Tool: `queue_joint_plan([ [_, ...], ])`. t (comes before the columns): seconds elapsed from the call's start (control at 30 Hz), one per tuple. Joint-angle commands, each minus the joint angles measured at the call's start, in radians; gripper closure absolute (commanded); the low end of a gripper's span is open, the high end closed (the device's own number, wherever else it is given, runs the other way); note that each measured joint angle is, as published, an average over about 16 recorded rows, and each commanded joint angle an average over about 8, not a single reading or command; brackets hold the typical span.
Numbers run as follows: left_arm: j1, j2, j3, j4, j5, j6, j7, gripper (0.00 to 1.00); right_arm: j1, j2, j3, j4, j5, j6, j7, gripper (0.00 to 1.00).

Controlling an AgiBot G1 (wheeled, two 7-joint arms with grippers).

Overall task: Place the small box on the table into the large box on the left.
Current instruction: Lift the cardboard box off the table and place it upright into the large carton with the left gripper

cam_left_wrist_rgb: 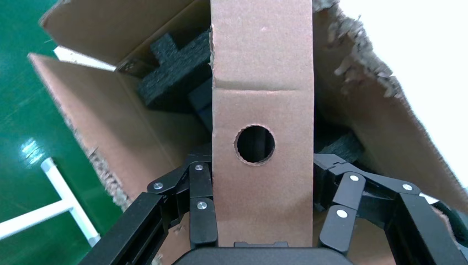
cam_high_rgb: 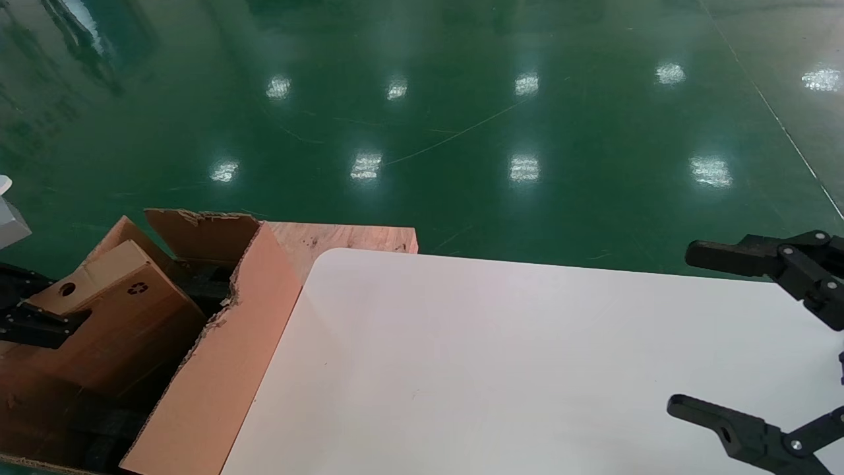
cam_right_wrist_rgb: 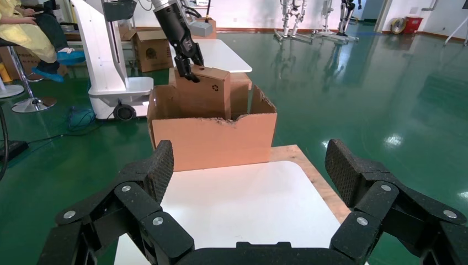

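Where foam hides: inside large box.

Black jointed right pincer (cam_high_rgb: 679,330), silver screws, textured pads (cam_right_wrist_rgb: 160,165)

Large box (cam_high_rgb: 217,369): near end cut off by the head view's lower edge. Small box (cam_high_rgb: 112,316): lower portion hidden inside large box. Foam pieces (cam_left_wrist_rgb: 176,77): partly concealed behind small box.

The left claw (cam_left_wrist_rgb: 259,221) sits at the near left, its black fingers (cam_left_wrist_rgb: 200,207) clamped on either side of the small box (cam_left_wrist_rgb: 259,182), wrist angled down into the large box (cam_high_rgb: 217,369). The right claw (cam_high_rgb: 686,330) hangs at the near right over the bench (cam_high_rgb: 494,356), fingers (cam_right_wrist_rgb: 157,168) spread wide apart, gripping nothing.
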Motion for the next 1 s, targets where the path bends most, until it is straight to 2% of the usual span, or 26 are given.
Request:
queue_joint_plan([
  [0.03,0.000,-0.006,0.001,0.008,0.004,-0.002,0.003,1.00,0.000,0.000,0.000,0.000,0.000,0.000,0.000,0.00],
  [0.37,-0.001,-0.013,0.003,0.023,0.011,-0.006,0.005,1.00,0.000,0.000,0.000,0.000,0.000,0.000,0.000,0.00],
  [1.0,-0.005,-0.052,-0.002,0.033,0.005,-0.026,-0.076,1.00,0.000,0.000,-0.001,0.000,0.001,0.000,0.000,0.00],
])
